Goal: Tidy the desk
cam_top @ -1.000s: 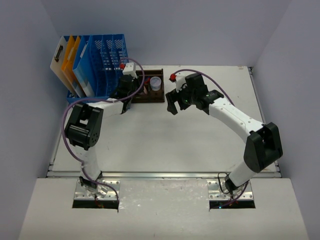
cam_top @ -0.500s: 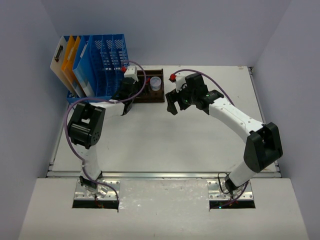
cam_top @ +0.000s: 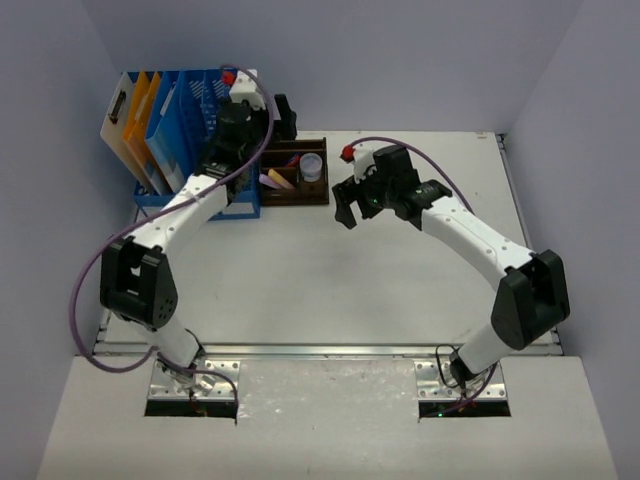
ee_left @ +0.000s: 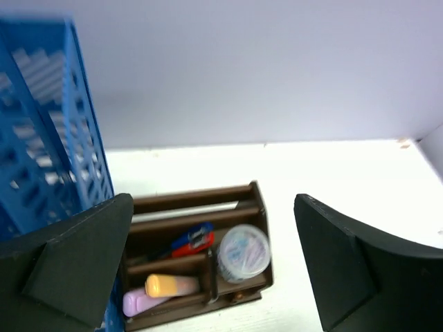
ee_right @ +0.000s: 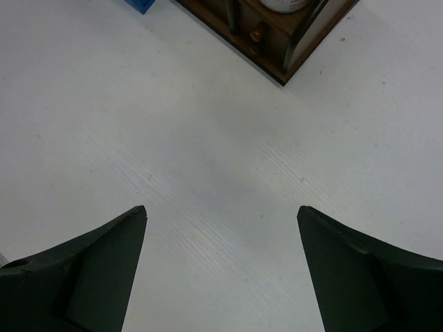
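Observation:
The off-white desk (cam_top: 330,280) carries a dark-brown wooden tray (cam_top: 296,195) at its back. In the left wrist view the tray (ee_left: 187,200) holds a round clear-lidded tub (ee_left: 243,251), a yellow highlighter (ee_left: 169,284), a pink one (ee_left: 135,302) and a blue-and-red item (ee_left: 190,240). My left gripper (cam_top: 282,117) hangs high above the tray's rear. In its own view the left gripper (ee_left: 213,200) stands wide open and empty. My right gripper (cam_top: 345,207) hovers just right of the tray. In its own view the right gripper (ee_right: 221,211) is open over bare desk.
A blue mesh file rack (cam_top: 205,125) with yellow and blue folders stands at the back left, touching the tray's left side. A silver rail (cam_top: 330,350) runs along the desk's near edge. Walls close in at the back and both sides.
My left gripper opened wide and lifted up and back from the tray, the arm stretching toward the rack. The right arm has barely moved.

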Tool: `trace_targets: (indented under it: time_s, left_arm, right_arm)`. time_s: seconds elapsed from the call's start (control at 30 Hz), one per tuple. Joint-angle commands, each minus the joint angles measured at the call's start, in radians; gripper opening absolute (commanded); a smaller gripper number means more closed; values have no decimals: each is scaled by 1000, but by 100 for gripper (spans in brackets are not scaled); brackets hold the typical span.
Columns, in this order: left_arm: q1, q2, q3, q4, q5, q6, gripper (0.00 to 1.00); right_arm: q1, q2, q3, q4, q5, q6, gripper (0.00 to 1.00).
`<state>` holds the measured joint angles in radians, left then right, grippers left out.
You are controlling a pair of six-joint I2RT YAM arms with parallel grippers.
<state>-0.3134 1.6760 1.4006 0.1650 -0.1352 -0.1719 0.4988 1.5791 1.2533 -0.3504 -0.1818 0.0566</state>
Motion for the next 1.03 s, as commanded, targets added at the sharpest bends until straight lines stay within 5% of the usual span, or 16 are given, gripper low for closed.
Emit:
trace_targets:
  time_s: [0.0, 0.07, 0.3, 0.6, 1.0]
  left_arm:
    - [-1, -122, 69, -143, 38, 77, 100]
    - [-1, -162, 90, -296, 61, 90, 100]
    - [2, -283, -41, -587, 131, 127, 100]
    - [2, -539, -486, -447, 140, 141, 100]
    - [4, -631, -568, -427, 31, 150, 100]
  right_arm:
    - [-6, -57, 9, 14, 38, -20, 91]
    - [-9, -68, -14, 13, 56, -21, 99]
    - [-51, -165, -196, 40, 113, 67, 99]
    - [-229, -425, -525, 71, 159, 20, 99]
    - [-261, -525, -581, 47, 151, -46, 99]
